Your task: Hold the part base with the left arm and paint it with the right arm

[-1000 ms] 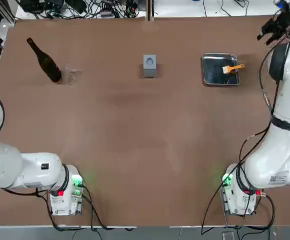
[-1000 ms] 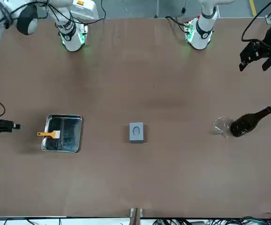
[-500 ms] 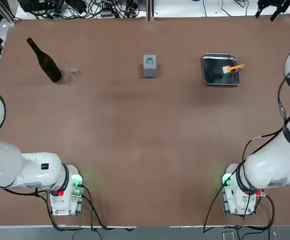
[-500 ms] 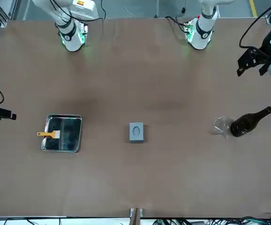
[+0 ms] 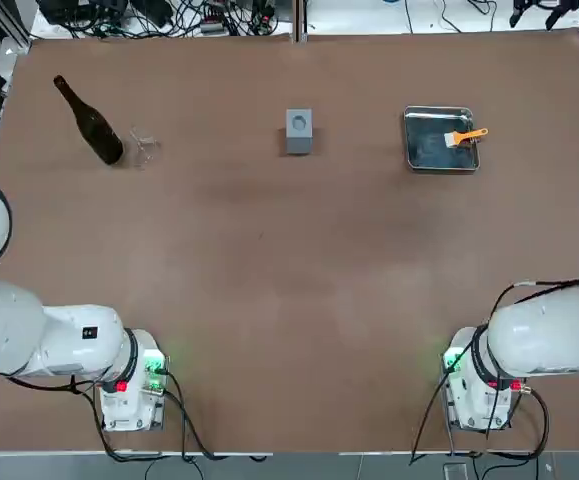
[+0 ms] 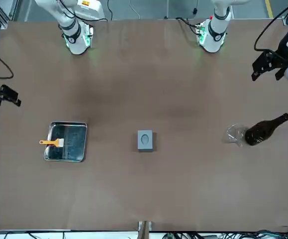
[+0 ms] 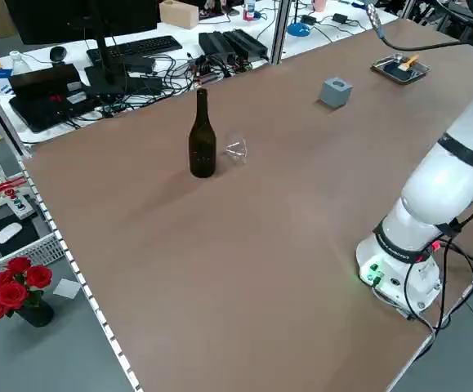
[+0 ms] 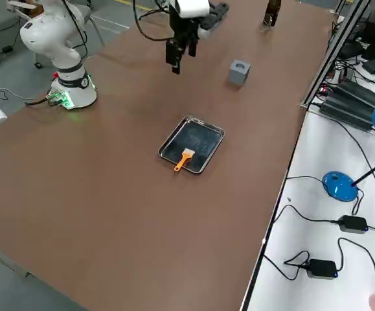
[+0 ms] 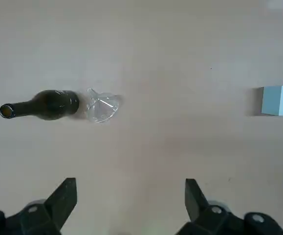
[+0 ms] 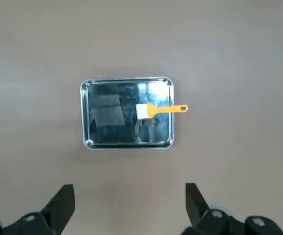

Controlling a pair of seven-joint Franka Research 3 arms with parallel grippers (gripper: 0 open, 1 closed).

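We see, left to right: left gripper [image 9: 131,196] above the table's left side, wide open, empty; dark glass bottle [image 5: 91,125]; part base [image 5: 299,132] upright mid-table; metal tray [image 5: 442,139] with orange-handled brush [image 5: 464,137]; right gripper [image 10: 130,198] above the table's right side, wide open, empty.

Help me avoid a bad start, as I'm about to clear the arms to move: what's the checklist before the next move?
1. Left tool open and empty, over the table's left side: ok.
2. Right tool open and empty, near the table's right edge: ok.
3. Block resting on the table, recess facing up: ok.
4. Block held by the left tool for painting: not ok, nothing grips it.
5. Brush reachable, handle sticking out past the rim of the tray: ok.
6. Paint ready in the tray: cannot tell, its surface is dark and reflective.
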